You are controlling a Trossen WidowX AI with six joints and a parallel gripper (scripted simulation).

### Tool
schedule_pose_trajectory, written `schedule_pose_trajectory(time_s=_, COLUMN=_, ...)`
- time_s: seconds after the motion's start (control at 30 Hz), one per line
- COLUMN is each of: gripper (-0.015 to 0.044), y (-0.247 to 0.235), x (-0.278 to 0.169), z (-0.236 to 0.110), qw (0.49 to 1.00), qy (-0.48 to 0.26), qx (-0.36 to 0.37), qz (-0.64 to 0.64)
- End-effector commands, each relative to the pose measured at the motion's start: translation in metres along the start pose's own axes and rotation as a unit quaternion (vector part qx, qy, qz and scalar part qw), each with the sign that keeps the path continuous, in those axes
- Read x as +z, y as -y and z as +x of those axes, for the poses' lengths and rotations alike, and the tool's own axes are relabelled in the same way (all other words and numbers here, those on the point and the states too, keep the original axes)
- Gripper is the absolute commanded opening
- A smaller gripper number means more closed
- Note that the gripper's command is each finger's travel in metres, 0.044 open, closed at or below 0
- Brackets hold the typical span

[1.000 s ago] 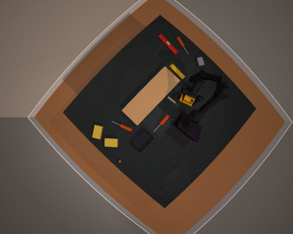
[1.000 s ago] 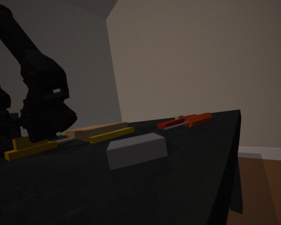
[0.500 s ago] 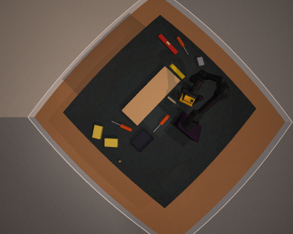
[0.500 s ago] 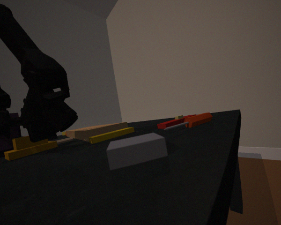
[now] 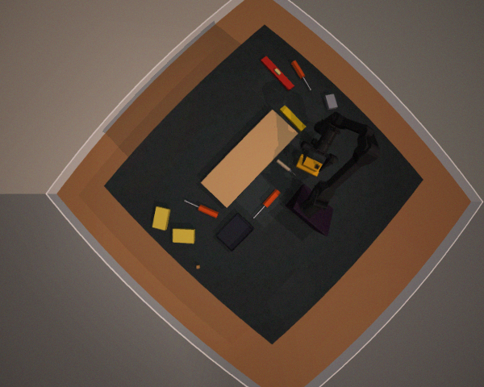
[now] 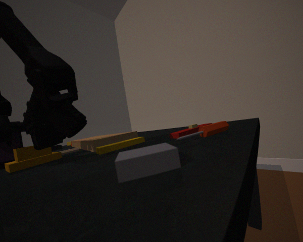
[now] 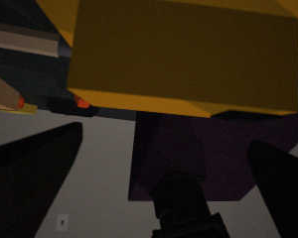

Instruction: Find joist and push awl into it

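The floor panel (image 5: 248, 158) lies mid-table, unpierced as far as the top view shows; just off its near corner sits the stud finder (image 5: 309, 164), with the gripper (image 5: 314, 155) over it, jaws spread wide and holding nothing. The step in hand looks like grasping the finder; next, close on its raised body. The top view shows the tray (image 5: 234, 230) and small awl (image 5: 284, 165); the wrist view shows the finder beyond the fingertips.

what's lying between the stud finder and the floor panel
The awl lies on the mat between the stud finder and the floor panel, seen in the top view.
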State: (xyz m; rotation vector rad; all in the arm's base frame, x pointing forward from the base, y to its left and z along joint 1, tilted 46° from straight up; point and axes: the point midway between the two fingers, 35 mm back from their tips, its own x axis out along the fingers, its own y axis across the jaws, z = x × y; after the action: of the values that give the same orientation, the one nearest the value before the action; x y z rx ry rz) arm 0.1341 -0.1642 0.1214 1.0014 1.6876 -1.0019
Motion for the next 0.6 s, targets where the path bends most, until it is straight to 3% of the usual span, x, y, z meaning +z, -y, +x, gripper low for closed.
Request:
schedule_pose_trajectory(time_s=0.0, gripper=0.044, y=0.0, x=0.0, z=-0.005, qw=1.0, qy=0.0, qx=0.001, qz=0.002)
schedule_pose_trajectory(time_s=0.2, gripper=0.044, y=0.0, x=-0.012, z=-0.015, qw=1.0, qy=0.02, qx=0.011, qz=0.002)
schedule_pose_trajectory(time_s=0.47, gripper=0.044, y=0.004, x=-0.069, z=-0.037, qw=0.992, qy=0.107, qx=0.064, qz=-0.002)
schedule_pose_trajectory(time_s=0.57, gripper=0.044, y=0.003, x=-0.054, z=-0.034, qw=0.995, qy=0.092, qx=0.047, qz=0.003)
